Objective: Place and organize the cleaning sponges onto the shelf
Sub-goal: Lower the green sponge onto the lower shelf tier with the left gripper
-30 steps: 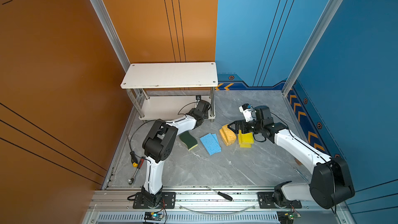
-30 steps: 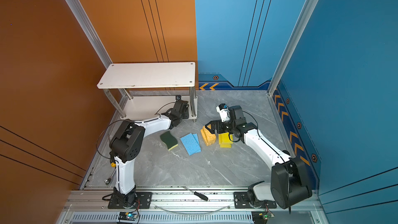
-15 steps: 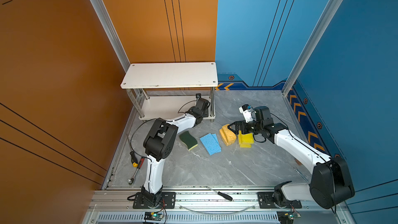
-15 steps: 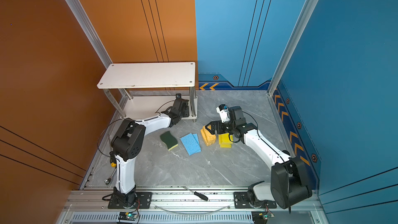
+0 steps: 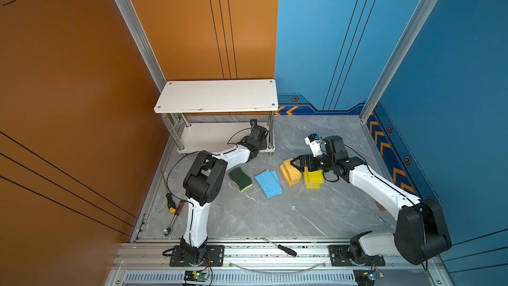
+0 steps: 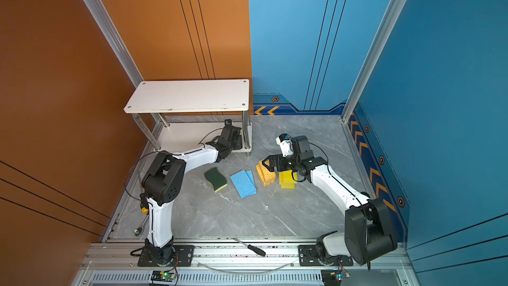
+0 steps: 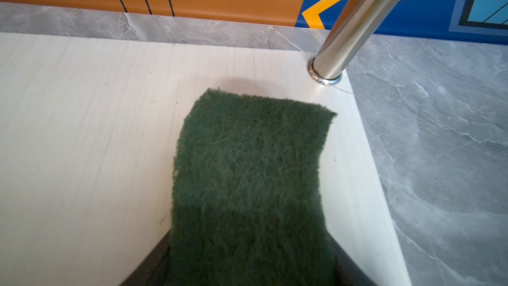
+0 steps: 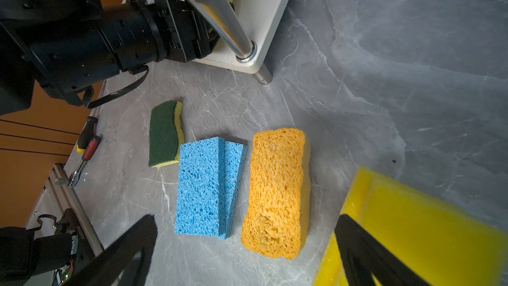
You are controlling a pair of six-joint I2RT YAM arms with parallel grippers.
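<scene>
The shelf (image 5: 217,96) stands in the back left corner of the table (image 5: 275,215), close to both walls. A scouring sponge (image 7: 247,174) lies at the right end of its lower board (image 7: 82,133), in front of the back right leg (image 7: 354,23). The left claw (image 5: 261,134) reaches in there from the front.

On the table before the shelf runs a row. From left to right it holds a second scouring sponge (image 5: 240,179), two overlapping thin sponges (image 5: 268,183), the thick sponges (image 5: 290,173), and a sponge stack (image 5: 313,180). The right claw (image 5: 295,162) hangs over the last two.

Hand tools (image 5: 171,202) lie along the left edge, and a screwdriver (image 5: 280,247) lies on the front rail.
</scene>
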